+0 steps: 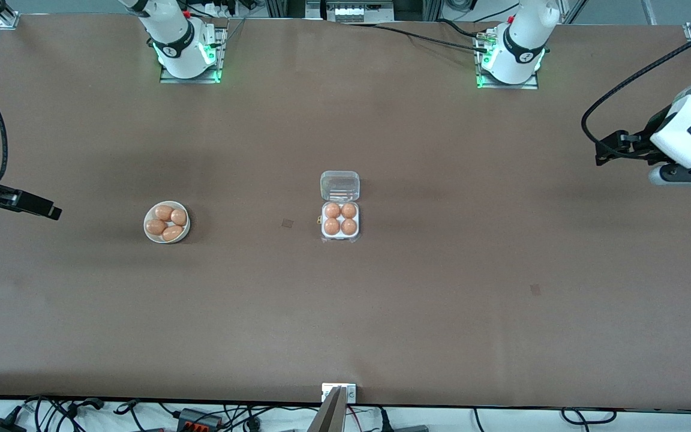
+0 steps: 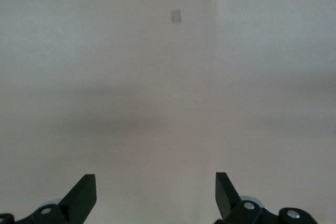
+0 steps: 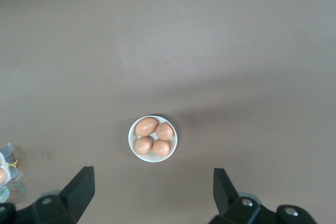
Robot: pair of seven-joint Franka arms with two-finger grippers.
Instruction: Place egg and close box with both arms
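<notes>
Front view alone shows the whole box [image 1: 340, 220]: white tray mid-table, four smooth orange-brown eggs inside, clear lid hinged back. Round white bowl [image 3: 153, 139] holds four more. Left gripper [image 2: 156, 195], right gripper [image 3: 153, 190]: both spread, empty, waiting above the table ends.

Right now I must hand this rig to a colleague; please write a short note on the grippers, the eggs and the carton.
Left gripper: open, empty, waiting over bare table at its own end.
Right gripper: open, empty, above the round white bowl of four orange-brown eggs.
White four-cell egg carton: mid-table, all four cells filled.
Clear hinged lid: lying open.
Done: egg placement, apparently.
Left: close the lid.
</notes>
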